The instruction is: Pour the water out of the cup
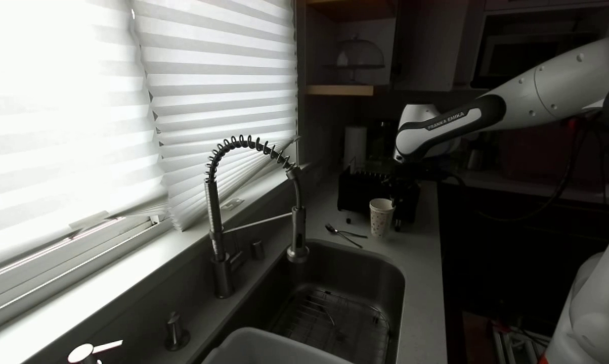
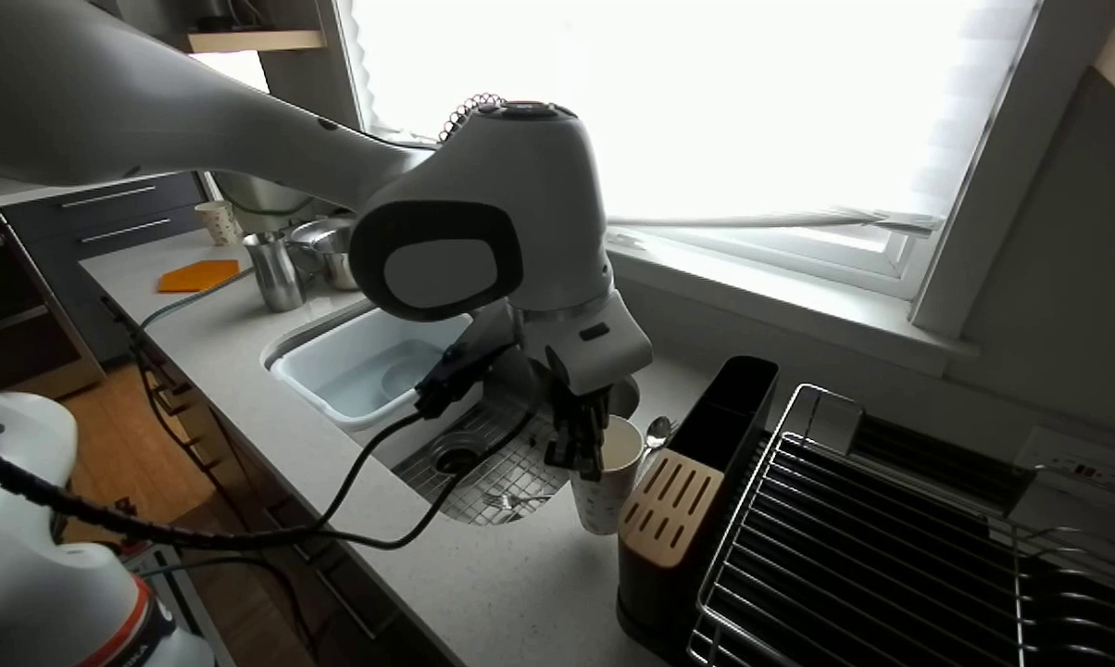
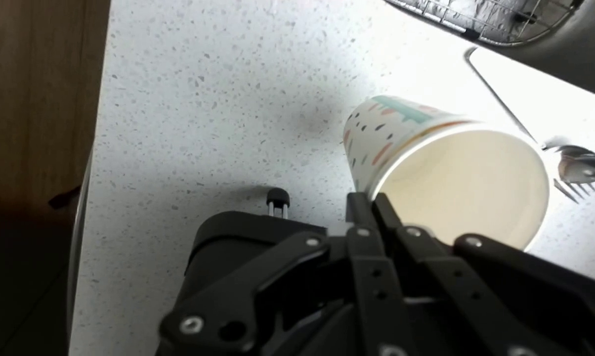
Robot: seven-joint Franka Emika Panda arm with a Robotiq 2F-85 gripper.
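In the wrist view the pincer [image 3: 372, 199] pinches the rim of the patterned cup [image 3: 455, 173], right of centre; a spoon [image 3: 582, 165] and a fork [image 3: 568, 189] lie on the bench [image 3: 203, 123] near the right edge.

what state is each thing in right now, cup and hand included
Hand, shut on the cup's rim
Paper cup, mouth up; contents and whether it is lifted unclear
Spoon, lying on the counter, overlapping the fork
Fork, lying there too, tines showing past the spoon's bowl
Spring-neck faucet, no stream showing
Pleated window blind, mostly lowered, lower edge crooked
Wash tub, in the sink, appears to hold liquid
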